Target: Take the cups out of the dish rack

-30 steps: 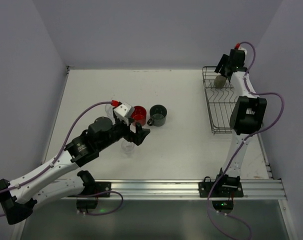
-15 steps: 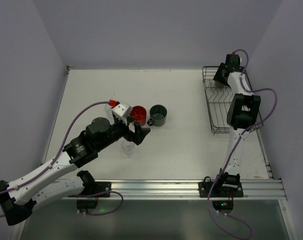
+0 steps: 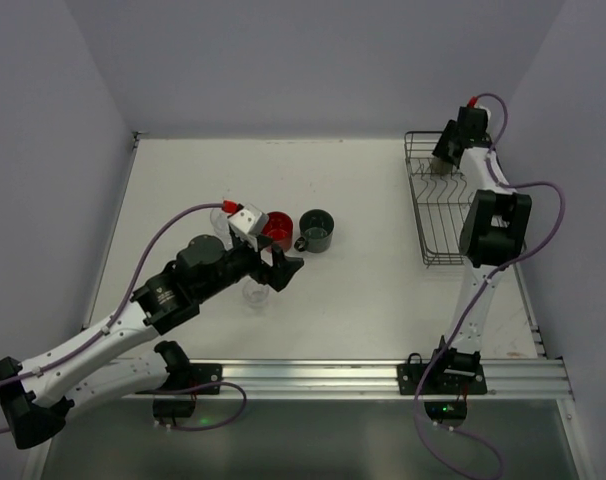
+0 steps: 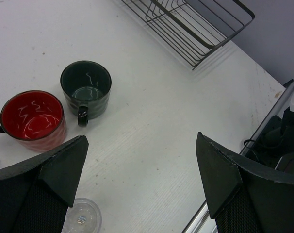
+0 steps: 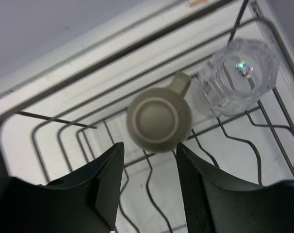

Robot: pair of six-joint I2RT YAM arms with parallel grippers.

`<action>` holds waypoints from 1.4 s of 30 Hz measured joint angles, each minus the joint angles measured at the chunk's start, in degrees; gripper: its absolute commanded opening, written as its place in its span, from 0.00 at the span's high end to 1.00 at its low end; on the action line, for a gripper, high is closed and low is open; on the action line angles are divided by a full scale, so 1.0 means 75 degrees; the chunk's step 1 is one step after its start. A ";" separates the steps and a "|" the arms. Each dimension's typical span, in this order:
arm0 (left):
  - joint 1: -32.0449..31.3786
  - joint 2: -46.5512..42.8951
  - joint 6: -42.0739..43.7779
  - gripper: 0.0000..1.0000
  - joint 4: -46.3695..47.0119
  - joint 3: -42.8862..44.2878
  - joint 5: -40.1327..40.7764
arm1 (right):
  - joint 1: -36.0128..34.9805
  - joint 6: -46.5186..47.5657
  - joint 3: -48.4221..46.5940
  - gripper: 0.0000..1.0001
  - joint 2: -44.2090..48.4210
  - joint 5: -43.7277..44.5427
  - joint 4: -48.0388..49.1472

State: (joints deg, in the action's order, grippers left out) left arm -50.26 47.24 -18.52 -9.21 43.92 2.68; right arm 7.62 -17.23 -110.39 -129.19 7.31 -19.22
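The dish rack (image 3: 438, 215) is a black wire basket at the right edge of the table. In its far end an olive-tan mug (image 5: 159, 119) stands upside down beside a clear glass tumbler (image 5: 239, 75). My right gripper (image 5: 149, 145) reaches down over the rack (image 5: 55, 118), part open at the mug's near side with its fingertips against the rim. On the table stand a red mug (image 3: 276, 228), a dark grey-green mug (image 3: 315, 230) and a glass tumbler (image 3: 255, 293). My left gripper (image 3: 283, 268) hovers open over the table near them, holding nothing. In the left wrist view the red mug (image 4: 33, 119), the dark mug (image 4: 86, 87) and the tumbler (image 4: 84, 218) lie ahead and to the left.
A second clear glass (image 3: 221, 218) stands partly hidden behind the left wrist. The rack's upright tines (image 4: 200, 29) run along its length. The metal rail (image 3: 383, 378) lines the table's near edge, and purple walls close in the back and sides.
The right gripper's jaws have closed in on the olive-tan mug, and its wrist has shifted slightly over the rack's far end. The left arm has hardly moved.
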 measured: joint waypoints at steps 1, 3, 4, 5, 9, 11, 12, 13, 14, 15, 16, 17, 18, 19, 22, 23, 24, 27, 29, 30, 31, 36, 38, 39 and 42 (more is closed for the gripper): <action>0.0000 0.0029 -0.0017 0.00 0.0023 0.0000 -0.0020 | -0.0012 0.0003 0.0050 0.51 0.0093 -0.0023 0.0090; 0.0000 0.0111 -0.0073 0.00 0.0108 0.0000 -0.0079 | -0.0020 0.0055 0.0189 0.51 0.0463 -0.0157 0.0373; 0.0000 0.0154 -0.0096 0.00 0.0154 0.0000 -0.0111 | -0.0026 0.0061 0.0256 0.51 0.0662 -0.0213 0.0527; 0.0000 0.0201 -0.0134 0.00 0.0195 0.0000 -0.0140 | -0.0029 0.0064 0.0370 0.51 0.0892 -0.0291 0.0731; 0.0000 0.0408 -0.0277 0.00 0.0350 0.0000 -0.0283 | -0.0050 0.0050 0.0699 0.43 0.1661 -0.0376 0.1087; 0.0000 0.0501 -0.0338 0.00 0.0399 0.0000 -0.0370 | -0.0050 0.0064 0.0699 0.36 0.1769 -0.0367 0.1195; 0.0000 0.0533 -0.0391 0.00 0.0417 0.0000 -0.0399 | -0.0050 0.0064 0.0691 0.34 0.1772 -0.0353 0.1209; 0.0000 0.0557 -0.0402 0.00 0.0434 0.0000 -0.0420 | -0.0050 0.0090 0.0667 0.29 0.1719 -0.0323 0.1172; 0.0000 0.0562 -0.0423 0.00 0.0452 0.0000 -0.0428 | -0.0050 0.0096 0.0571 0.28 0.1606 -0.0297 0.1067; 0.0000 0.0565 -0.0431 0.00 0.0478 0.0000 -0.0443 | -0.0050 0.0108 0.0478 0.27 0.1454 -0.0283 0.1017; 0.0000 0.0562 -0.0437 0.00 0.0498 0.0000 -0.0446 | -0.0050 0.0108 0.0382 0.27 0.1274 -0.0268 0.0976; 0.0000 0.0562 -0.0440 0.00 0.0522 0.0000 -0.0446 | -0.0050 0.0108 0.0318 0.26 0.1093 -0.0248 0.0921; 0.0000 0.0562 -0.0443 0.00 0.0533 0.0000 -0.0446 | -0.0050 0.0102 0.0283 0.26 0.0898 -0.0233 0.0842; 0.0000 0.0562 -0.0443 0.00 0.0530 0.0000 -0.0446 | -0.0044 0.0090 0.0221 0.25 0.0694 -0.0198 0.0723; 0.0000 0.0562 -0.0443 0.00 0.0530 0.0000 -0.0443 | -0.0026 0.0026 -0.0038 0.24 0.0105 -0.0119 0.0370; 0.0000 0.0562 -0.0440 0.00 0.0530 0.0000 -0.0443 | -0.0015 -0.0003 -0.0117 0.23 -0.0067 -0.0108 0.0248; 0.0000 0.0562 -0.0440 0.00 0.0527 0.0000 -0.0443 | 0.0000 -0.0050 -0.0213 0.23 -0.0233 -0.0102 0.0108; 0.0000 0.0557 -0.0437 0.00 0.0525 0.0000 -0.0443 | 0.0052 -0.0181 -0.0478 0.21 -0.0562 -0.0073 -0.0175; 0.0000 0.0533 -0.0437 0.00 0.0527 0.0000 -0.0446 | 0.0073 -0.0291 -0.0659 0.20 -0.0670 -0.0082 -0.0318; 0.0000 0.0519 -0.0437 0.00 0.0525 0.0000 -0.0443 | 0.0073 -0.0323 -0.0839 0.20 -0.0740 -0.0073 -0.0443; 0.0000 0.0493 -0.0437 0.00 0.0527 0.0000 -0.0446 | 0.0070 -0.0367 -0.1087 0.19 -0.0842 -0.0058 -0.0583; 0.0000 0.0434 -0.0425 0.00 0.0536 0.0000 -0.0469 | 0.0076 -0.0545 -0.1865 0.21 -0.1125 0.0055 -0.0950; 0.0000 0.0434 -0.0420 0.00 0.0536 0.0000 -0.0490 | 0.0093 -0.0597 -0.1982 0.23 -0.1137 0.0099 -0.1087; 0.0000 0.0434 -0.0414 0.00 0.0539 0.0000 -0.0501 | 0.0108 -0.0621 -0.2063 0.23 -0.1160 0.0108 -0.1160; 0.0000 0.0428 -0.0388 0.00 0.0539 0.0000 -0.0510 | 0.0187 -0.0714 -0.2378 0.22 -0.1335 0.0114 -0.1343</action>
State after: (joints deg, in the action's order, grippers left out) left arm -50.26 50.46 -21.43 -5.17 43.92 -1.15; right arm 9.02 -22.59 -128.22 -139.20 8.16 -29.30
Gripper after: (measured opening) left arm 0.997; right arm 0.775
